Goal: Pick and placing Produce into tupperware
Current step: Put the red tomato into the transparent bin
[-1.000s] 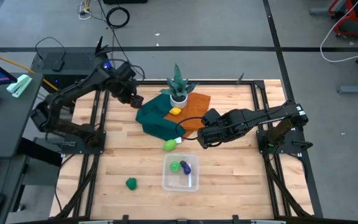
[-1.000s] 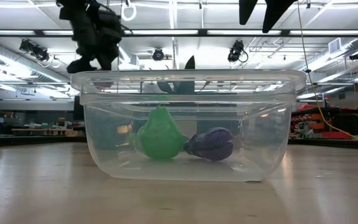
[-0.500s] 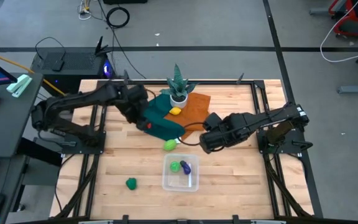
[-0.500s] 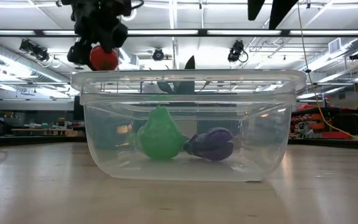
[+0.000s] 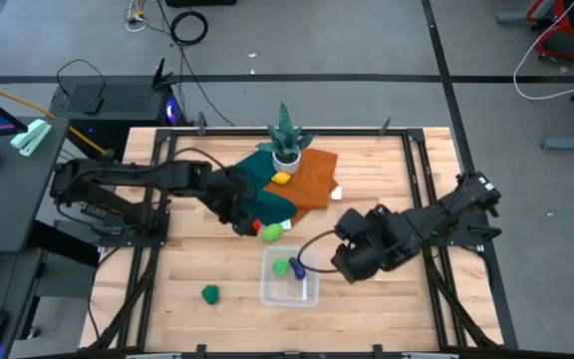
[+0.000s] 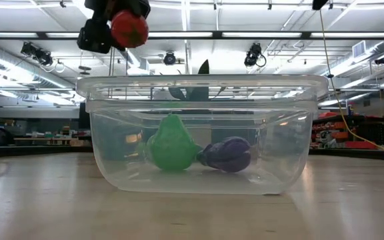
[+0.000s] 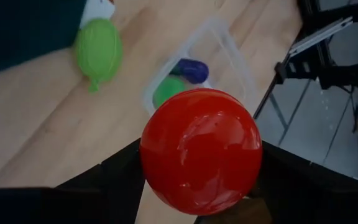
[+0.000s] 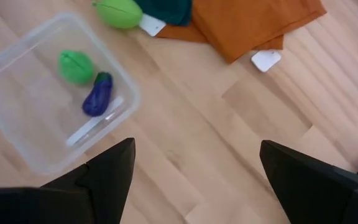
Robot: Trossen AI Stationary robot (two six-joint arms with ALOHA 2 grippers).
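Two cloths [image 5: 302, 179] on wood table [image 5: 197, 264]; left end effector [image 7: 197, 186] clenches red produce [image 7: 201, 151].

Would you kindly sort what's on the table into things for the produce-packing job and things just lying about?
Job:
- clear plastic tub, holding a green piece and a purple piece
- red ball-shaped piece in the left gripper
- yellow piece
- light green piece
- dark green piece

Lying about:
- spiky green plant in a white pot
- teal cloth
- orange cloth
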